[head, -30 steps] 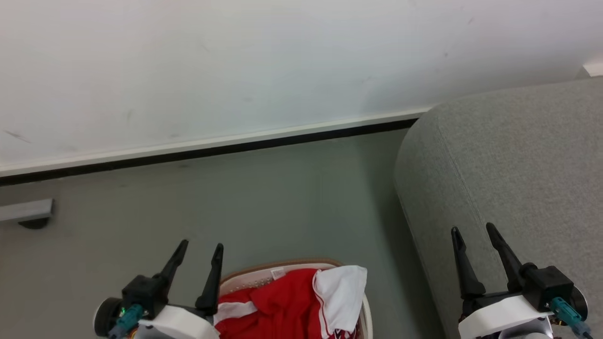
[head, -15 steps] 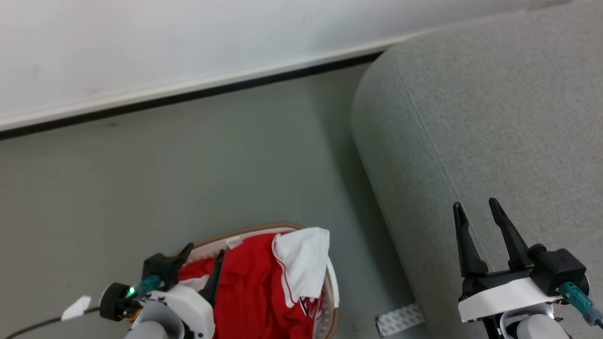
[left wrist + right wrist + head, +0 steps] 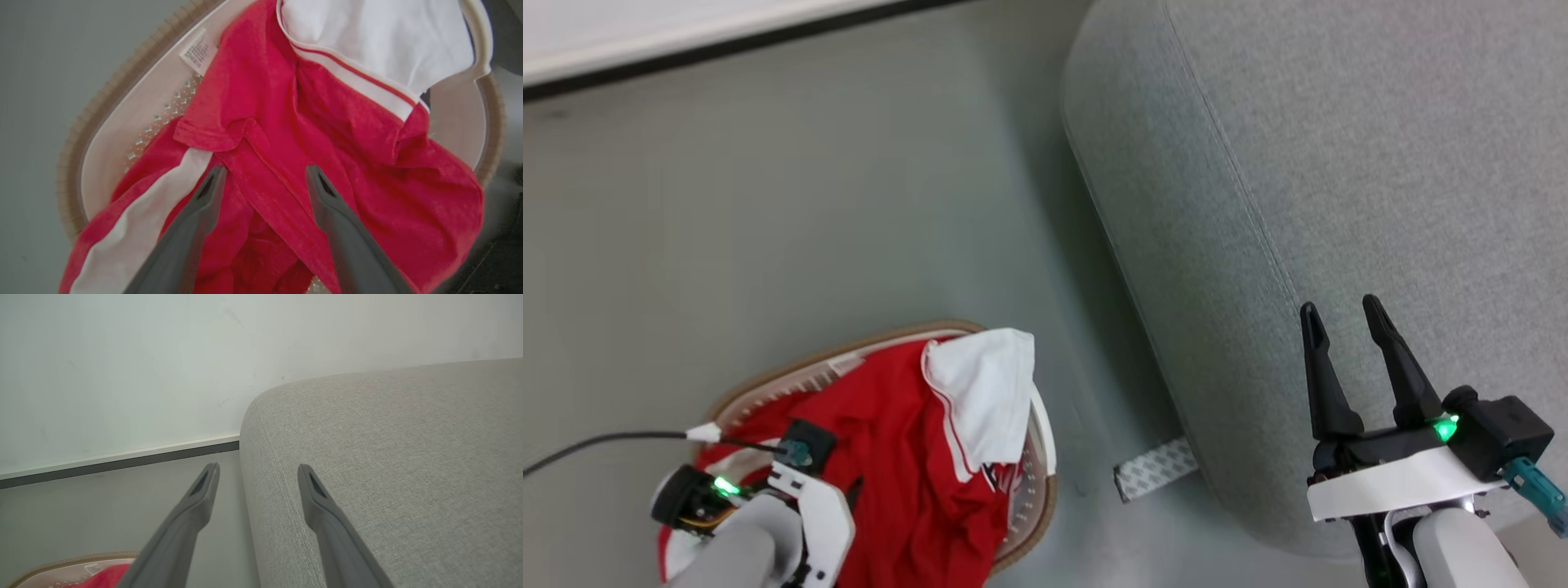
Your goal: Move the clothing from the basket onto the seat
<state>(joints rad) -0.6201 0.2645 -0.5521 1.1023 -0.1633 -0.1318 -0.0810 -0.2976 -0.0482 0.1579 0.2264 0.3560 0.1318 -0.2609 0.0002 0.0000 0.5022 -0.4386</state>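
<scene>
The clothing (image 3: 890, 425), red with a white panel and striped trim, lies heaped in the basket (image 3: 849, 353) on the floor at the lower left. One white part hangs over the basket's right rim. In the left wrist view my left gripper (image 3: 265, 168) points down over the red clothing (image 3: 261, 102), open, a red fold between its fingers; I cannot tell whether they touch it. The basket (image 3: 122, 110) shows its perforated wall and tan rim. My right gripper (image 3: 1339, 306) is open and holds nothing above the grey seat (image 3: 1339, 147). In the right wrist view the right gripper (image 3: 257, 466) straddles the edge of the seat (image 3: 408, 465).
Grey floor lies between the basket and the seat. A white wall with a dark baseboard (image 3: 686, 61) runs along the far side. A patterned white strip (image 3: 1156, 469) lies on the floor at the seat's foot. A black cable (image 3: 596, 445) trails from my left wrist.
The head camera has tilted down, so the wall has slid up mostly out of view. My left gripper has turned downward and dropped over the clothing in the basket. The right gripper stays open.
</scene>
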